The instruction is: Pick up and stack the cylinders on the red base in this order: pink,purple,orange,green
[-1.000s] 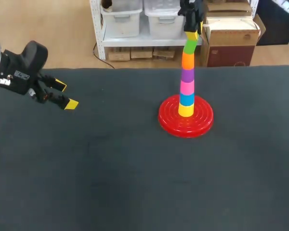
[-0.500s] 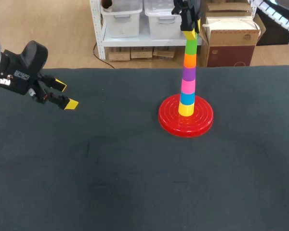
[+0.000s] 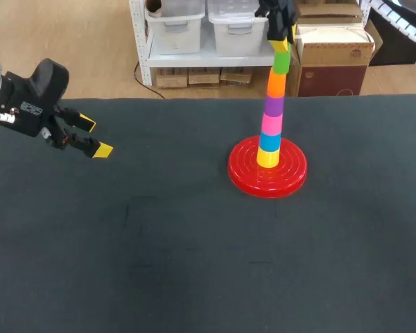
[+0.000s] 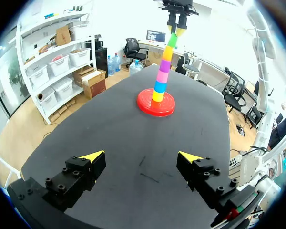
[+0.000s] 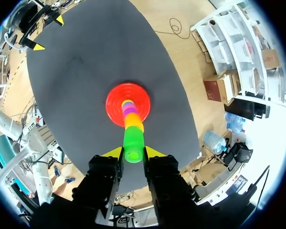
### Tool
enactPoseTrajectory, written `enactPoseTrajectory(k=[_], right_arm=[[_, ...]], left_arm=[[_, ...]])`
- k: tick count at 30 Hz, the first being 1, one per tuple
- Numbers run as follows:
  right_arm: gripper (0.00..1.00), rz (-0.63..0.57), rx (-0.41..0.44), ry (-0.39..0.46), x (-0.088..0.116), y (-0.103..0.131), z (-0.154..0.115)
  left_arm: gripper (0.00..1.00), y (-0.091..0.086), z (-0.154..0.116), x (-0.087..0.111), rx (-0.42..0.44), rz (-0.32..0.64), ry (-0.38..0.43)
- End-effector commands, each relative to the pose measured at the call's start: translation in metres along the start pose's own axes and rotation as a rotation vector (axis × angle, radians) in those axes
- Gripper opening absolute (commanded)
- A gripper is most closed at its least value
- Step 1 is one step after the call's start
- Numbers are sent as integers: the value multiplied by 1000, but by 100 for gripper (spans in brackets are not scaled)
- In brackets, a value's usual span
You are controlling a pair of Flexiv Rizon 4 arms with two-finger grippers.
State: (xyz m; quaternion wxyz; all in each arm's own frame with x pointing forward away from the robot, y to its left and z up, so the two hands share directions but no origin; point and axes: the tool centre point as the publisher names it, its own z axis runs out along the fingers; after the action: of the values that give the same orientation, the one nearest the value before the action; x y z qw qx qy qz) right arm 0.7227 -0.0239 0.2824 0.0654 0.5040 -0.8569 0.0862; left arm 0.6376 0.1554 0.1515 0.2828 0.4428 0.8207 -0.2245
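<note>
On the red base (image 3: pixel 243 173) stands a tower: yellow (image 3: pixel 267 158), blue (image 3: pixel 269 142), pink (image 3: pixel 271 125), purple (image 3: pixel 274 105), orange (image 3: pixel 276 83) and, on top, the green cylinder (image 3: pixel 281 62). The tower leans to the right towards its top. My right gripper (image 3: pixel 281 43) comes down from above and is shut on the green cylinder (image 5: pixel 132 145), with a yellow tip on either side. My left gripper (image 3: pixel 90 137) hovers open and holds nothing at the table's far left. In its view (image 4: pixel 142 156) the tower (image 4: pixel 162 76) is far ahead.
The dark table's far edge (image 3: pixel 194 100) runs a short way behind the red base.
The right gripper has carried the green top a little further to the right, so the lean has grown slightly. The left arm has kept still.
</note>
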Motion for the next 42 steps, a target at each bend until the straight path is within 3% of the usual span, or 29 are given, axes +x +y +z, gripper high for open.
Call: enactPoseTrajectory(k=[1,15,32,42], right_arm=[[0,-12,0,4,-6,-3,1],[0,-36,-32,40,-24,-13,14],[0,5,-63,-51,-3,0,17],[0,3,-95,-54,-9,1,39]], left_arm=[[100,2,1,-1,2,0,6],[100,2,1,-1,2,0,6],[100,2,1,-1,2,0,6],[100,2,1,-1,2,0,6]])
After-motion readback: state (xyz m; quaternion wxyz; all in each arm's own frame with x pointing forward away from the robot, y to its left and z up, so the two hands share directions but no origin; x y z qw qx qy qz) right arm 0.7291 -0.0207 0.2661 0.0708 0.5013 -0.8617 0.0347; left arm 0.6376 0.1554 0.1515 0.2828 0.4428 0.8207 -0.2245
